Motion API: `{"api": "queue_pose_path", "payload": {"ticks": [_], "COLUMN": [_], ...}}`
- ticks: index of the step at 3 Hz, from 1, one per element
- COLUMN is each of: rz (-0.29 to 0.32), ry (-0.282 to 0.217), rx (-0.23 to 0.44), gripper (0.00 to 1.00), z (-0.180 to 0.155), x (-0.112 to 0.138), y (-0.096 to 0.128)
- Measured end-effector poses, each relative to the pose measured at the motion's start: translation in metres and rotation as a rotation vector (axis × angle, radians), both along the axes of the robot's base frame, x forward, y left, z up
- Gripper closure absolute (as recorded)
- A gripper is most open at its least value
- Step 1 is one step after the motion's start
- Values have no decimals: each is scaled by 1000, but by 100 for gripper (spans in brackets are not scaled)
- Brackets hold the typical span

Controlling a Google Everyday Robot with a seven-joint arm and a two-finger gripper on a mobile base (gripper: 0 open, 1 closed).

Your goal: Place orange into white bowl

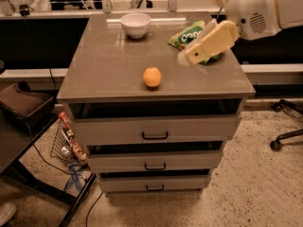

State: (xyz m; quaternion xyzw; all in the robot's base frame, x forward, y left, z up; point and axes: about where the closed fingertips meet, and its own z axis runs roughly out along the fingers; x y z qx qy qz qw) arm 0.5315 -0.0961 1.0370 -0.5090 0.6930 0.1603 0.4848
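Observation:
The orange is a small round fruit on the grey cabinet top, near its front edge and about midway from left to right. The white bowl stands upright and empty at the back of the top, behind and to the left of the orange. My gripper reaches in from the upper right on a cream and white arm. It hangs above the right part of the top, to the right of the orange and a little behind it, apart from it. It holds nothing that I can see.
A green snack bag lies at the back right of the top, partly hidden by my arm. The cabinet has three drawers below. A wire basket and a dark table stand on the left, an office chair base on the right.

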Motion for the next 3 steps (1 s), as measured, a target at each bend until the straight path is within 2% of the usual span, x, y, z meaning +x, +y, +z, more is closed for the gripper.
{"api": "queue_pose_path", "payload": {"ticks": [1,2,3], "rz": [-2,-2,28], "ry": [1,14,51], "rx": [-13,-41,-1], "gripper": [0,0,0], "z": [0,-12,-49], "x": [-1,6,29], "y": [-3,14,59]}}
